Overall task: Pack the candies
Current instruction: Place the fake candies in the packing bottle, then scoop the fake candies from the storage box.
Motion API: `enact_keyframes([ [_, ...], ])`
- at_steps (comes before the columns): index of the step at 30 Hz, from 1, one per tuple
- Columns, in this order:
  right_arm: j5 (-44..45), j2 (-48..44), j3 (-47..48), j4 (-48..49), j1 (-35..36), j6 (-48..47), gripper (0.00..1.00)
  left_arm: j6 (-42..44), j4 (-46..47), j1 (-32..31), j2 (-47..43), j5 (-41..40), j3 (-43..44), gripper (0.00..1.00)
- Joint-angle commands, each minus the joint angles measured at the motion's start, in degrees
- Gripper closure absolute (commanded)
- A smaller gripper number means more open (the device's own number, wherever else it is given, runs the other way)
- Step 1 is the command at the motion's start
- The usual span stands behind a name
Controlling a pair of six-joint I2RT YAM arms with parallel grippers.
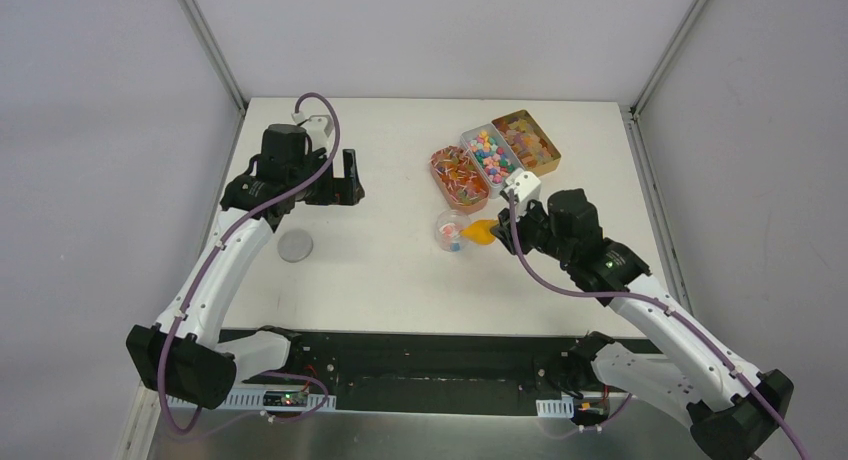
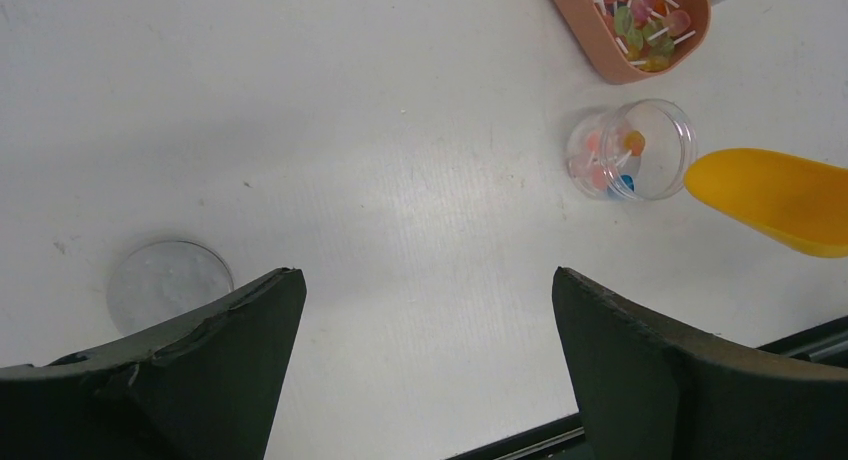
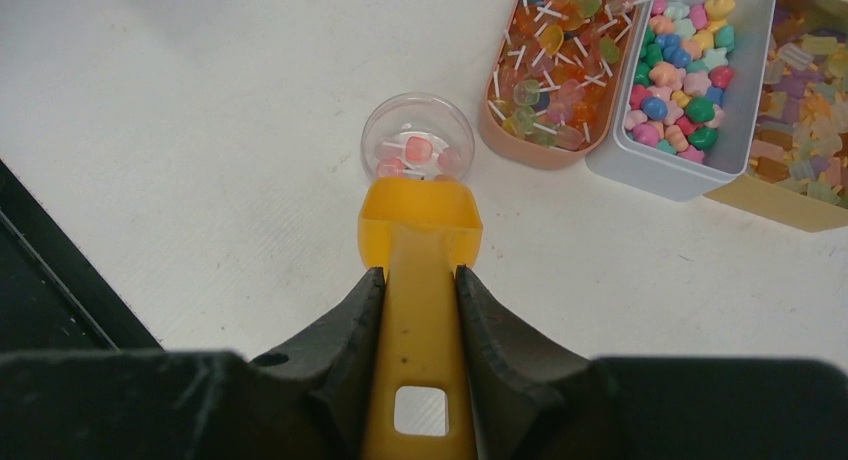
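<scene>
The candies (image 3: 680, 90) are small round sweets in mixed colours and fill the white middle tray (image 1: 490, 152). A small clear jar (image 3: 417, 140) stands on the table with a few pink and blue sweets in it; it also shows in the top view (image 1: 450, 227) and the left wrist view (image 2: 630, 150). My right gripper (image 3: 420, 272) is shut on the handle of the orange scoop (image 3: 420, 230), whose mouth tips over the jar's near rim. In the top view the scoop (image 1: 480, 230) sits just right of the jar. My left gripper (image 2: 430, 275) is open and empty above the table, far left of the jar.
A brown tray of lollipops (image 3: 555, 60) and a yellow tray of pale gummies (image 3: 810, 110) flank the white tray at the back right. A round lid (image 1: 295, 246) lies flat near the left arm. The table's black front edge (image 3: 60, 280) is well in front of the jar.
</scene>
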Motion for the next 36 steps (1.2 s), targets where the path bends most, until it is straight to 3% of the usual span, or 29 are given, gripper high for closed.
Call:
enact_keyframes([
  [1, 1.2, 2.8, 7.1, -5.5, 0.4, 1.9, 1.0, 0.3, -0.3, 0.0, -2.0, -2.7, 0.1, 0.01],
  [7, 1.5, 6.1, 11.4, -7.3, 0.3, 2.2, 1.0, 1.1, -0.2, -0.1, -1.6, -0.2, -0.2, 0.04],
  [12, 4.8, 8.7, 13.0, -4.3, 0.1, 2.1, 1.0, -0.5, 3.0, 0.0, -0.3, 7.2, -0.7, 0.1],
  [18, 5.7, 14.4, 14.1, 3.4, -1.3, 2.3, 1.0, -10.8, 7.9, 1.4, 4.4, 14.1, 0.3, 0.26],
  [22, 6.0, 19.1, 15.8, 7.2, -3.1, 1.7, 1.0, -20.0, 16.6, 1.5, 7.7, 18.1, -1.3, 0.38],
  [29, 8.5, 25.5, 18.4, 10.6, -5.5, -1.9, 1.0, -26.4, 26.0, 1.4, 21.3, 18.1, 4.3, 0.54],
  [36, 4.6, 26.5, 19.3, 11.3, -7.0, -2.7, 1.0, -27.5, 30.3, 1.0, 36.4, 18.6, 13.5, 0.57],
])
